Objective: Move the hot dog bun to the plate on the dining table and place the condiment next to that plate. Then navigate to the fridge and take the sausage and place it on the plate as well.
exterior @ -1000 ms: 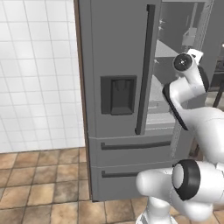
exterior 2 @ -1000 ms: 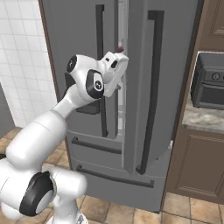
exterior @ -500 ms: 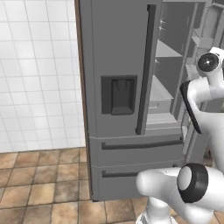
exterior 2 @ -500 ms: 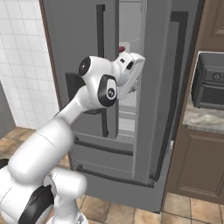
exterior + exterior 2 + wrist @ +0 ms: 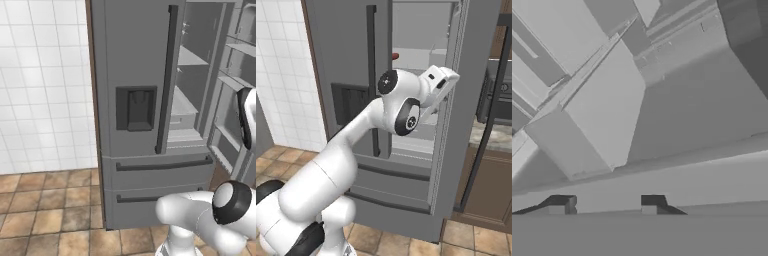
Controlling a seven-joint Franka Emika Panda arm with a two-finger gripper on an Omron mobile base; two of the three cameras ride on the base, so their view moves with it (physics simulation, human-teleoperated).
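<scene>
You are at the tall grey stainless-steel fridge (image 5: 145, 115), right door swung open, so the last leg looks under way. A small reddish-brown sausage (image 5: 395, 56) shows on an upper shelf, not yet taken. Your end effector (image 5: 606, 204) sits at the door edge, fingers wide apart; whether they clamp anything I cannot tell.

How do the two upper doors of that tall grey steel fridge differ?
The left grey door is shut; the right grey door stands swung open. The left door carries a dark dispenser panel; the right door's front is plain. Both have a long dark vertical handle.
</scene>
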